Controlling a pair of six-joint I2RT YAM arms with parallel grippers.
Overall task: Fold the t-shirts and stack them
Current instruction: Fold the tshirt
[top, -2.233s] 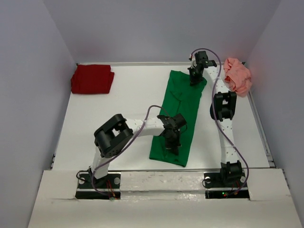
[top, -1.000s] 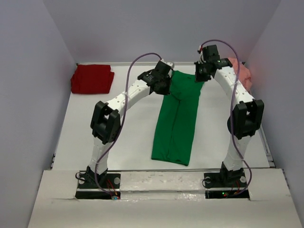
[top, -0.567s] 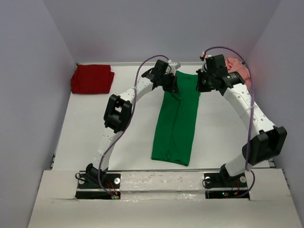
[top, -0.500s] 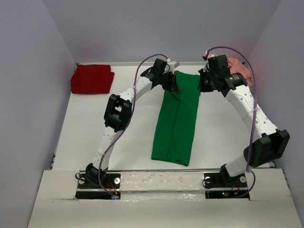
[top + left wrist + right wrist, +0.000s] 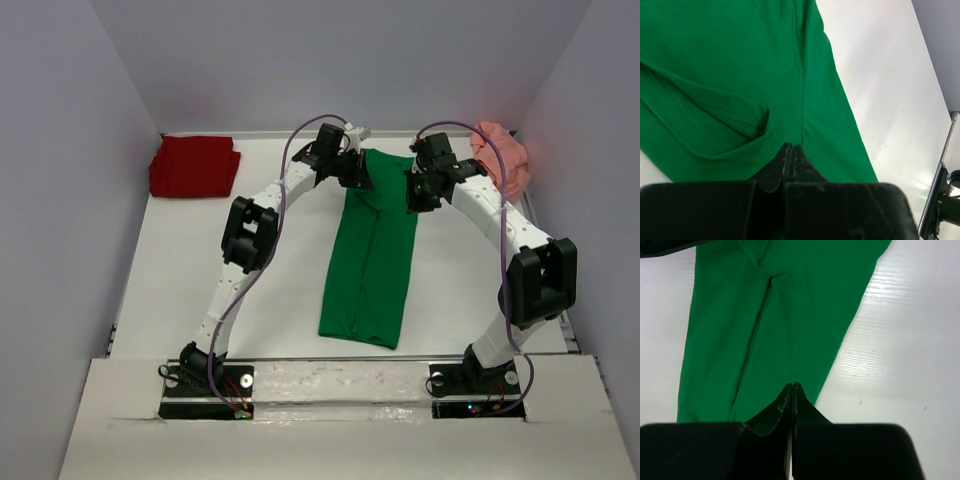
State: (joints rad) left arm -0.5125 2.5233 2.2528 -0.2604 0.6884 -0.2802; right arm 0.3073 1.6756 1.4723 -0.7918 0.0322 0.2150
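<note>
At the far-left corner of the green t-shirt (image 5: 372,260), your left claw (image 5: 790,147) has its fingers pressed together. No cloth runs up into the tips, so I judge it empty above the cloth rather than clamped there. Your right claw (image 5: 792,385) is likewise closed, its tips above the shirt's right edge a little nearer to you than the far-right corner. That reads as empty too, and the wrist view shows no gathered cloth.

Holding both sides of the far end would make sense. The shirt lies as a long, narrow strip running far to near down the middle of the table (image 5: 260,280), its sides already turned in, and drawing the far end toward the near hem would halve it. The dark red t-shirt (image 5: 193,166) sits folded in the far-left corner, the likely base of the stack. The salmon pink t-shirt (image 5: 500,158) lies crumpled at the far right.

Both arms reach out in tall arches. The left arm (image 5: 250,230) carries its elbow over the table's left half, and the right arm (image 5: 535,280) bows out toward the right wall. Both wrists tip down above the cloth.
</note>
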